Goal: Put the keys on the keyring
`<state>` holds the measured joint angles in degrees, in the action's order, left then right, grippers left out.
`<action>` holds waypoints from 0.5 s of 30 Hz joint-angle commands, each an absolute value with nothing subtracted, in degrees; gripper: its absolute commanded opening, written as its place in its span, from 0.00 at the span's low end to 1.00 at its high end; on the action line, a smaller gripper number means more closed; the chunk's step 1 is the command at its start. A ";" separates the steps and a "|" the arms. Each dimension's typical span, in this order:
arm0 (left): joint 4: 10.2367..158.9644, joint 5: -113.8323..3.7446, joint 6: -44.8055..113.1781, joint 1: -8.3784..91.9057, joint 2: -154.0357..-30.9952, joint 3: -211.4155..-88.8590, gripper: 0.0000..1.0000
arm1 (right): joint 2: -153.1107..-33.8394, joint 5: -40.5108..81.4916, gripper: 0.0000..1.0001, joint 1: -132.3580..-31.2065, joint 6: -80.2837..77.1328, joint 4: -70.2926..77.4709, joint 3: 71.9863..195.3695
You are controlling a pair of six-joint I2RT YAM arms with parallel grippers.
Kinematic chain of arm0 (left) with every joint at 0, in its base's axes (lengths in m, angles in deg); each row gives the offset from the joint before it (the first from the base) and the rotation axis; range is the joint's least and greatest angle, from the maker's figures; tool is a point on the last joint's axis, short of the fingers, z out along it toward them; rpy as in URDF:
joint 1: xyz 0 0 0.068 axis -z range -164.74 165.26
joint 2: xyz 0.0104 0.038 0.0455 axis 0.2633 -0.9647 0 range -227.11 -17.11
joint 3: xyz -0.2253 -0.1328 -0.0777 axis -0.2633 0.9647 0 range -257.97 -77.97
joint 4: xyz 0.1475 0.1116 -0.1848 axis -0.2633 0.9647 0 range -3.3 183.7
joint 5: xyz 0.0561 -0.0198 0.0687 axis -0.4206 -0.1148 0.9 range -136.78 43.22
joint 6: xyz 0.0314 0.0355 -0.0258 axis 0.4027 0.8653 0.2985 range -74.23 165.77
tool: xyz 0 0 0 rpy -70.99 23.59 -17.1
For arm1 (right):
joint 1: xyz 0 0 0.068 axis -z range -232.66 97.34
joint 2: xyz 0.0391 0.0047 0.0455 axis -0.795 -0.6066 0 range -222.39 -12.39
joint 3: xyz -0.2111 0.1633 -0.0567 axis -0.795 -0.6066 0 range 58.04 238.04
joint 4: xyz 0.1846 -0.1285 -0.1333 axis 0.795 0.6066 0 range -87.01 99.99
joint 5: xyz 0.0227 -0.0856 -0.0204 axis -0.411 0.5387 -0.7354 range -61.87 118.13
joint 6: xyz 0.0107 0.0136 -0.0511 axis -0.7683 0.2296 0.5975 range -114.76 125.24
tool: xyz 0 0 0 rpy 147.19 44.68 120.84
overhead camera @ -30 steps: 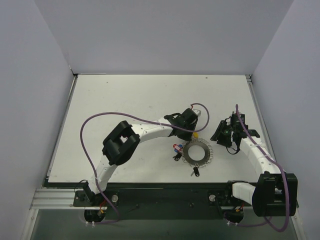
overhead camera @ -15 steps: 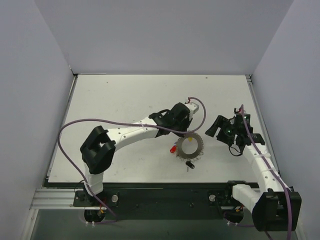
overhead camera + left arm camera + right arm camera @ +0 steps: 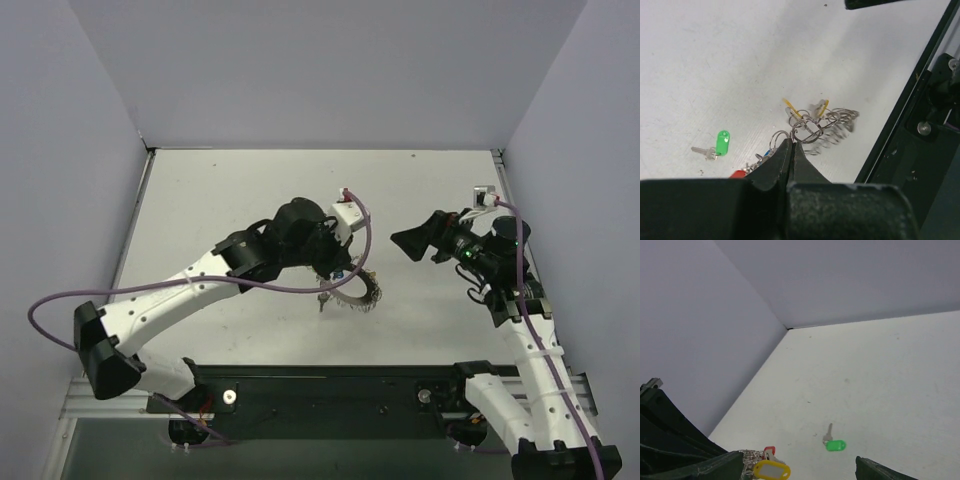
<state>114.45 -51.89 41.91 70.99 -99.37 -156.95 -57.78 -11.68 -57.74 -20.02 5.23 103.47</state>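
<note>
**Coiled keyring [image 3: 826, 124] gripped, green key [image 3: 720, 144] lying apart**

Centre frame in the left wrist view, the silvery wire keyring is pinched in the left gripper's [image 3: 792, 145] closed jaws. The yellow keys [image 3: 789, 106] and a red key [image 3: 738, 173] are bunched beside it. The green key lies flat on the worktop [image 3: 715, 60], lower left.

L arm [image 3: 165, 300] & R arm [image 3: 540, 350]: white links, black joints, purple cables [image 3: 130, 287]; L gripper [image 3: 791, 144] & R gripper [image 3: 400, 240] matte black.

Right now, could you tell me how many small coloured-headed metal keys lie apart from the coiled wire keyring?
1: the green-headed metal key lies alone on the white table, away from the silvery coiled-wire keyring that the left gripper pinches. Others may be hidden under the left arm.
</note>
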 commanded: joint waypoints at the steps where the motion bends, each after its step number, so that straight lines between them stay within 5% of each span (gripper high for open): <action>1: 114.30 -54.69 48.93 70.90 -88.84 -154.44 0.00 | -58.97 -22.57 0.94 -61.26 -22.26 -6.75 105.85; 8: 112.19 -53.38 50.25 70.28 -77.68 -149.86 0.00 | -63.45 -30.31 0.92 -66.45 -25.87 -13.79 109.81; 15: 118.95 -52.23 50.86 70.19 -79.85 -152.93 0.00 | -67.06 -33.30 0.91 -73.13 -24.65 -15.11 113.06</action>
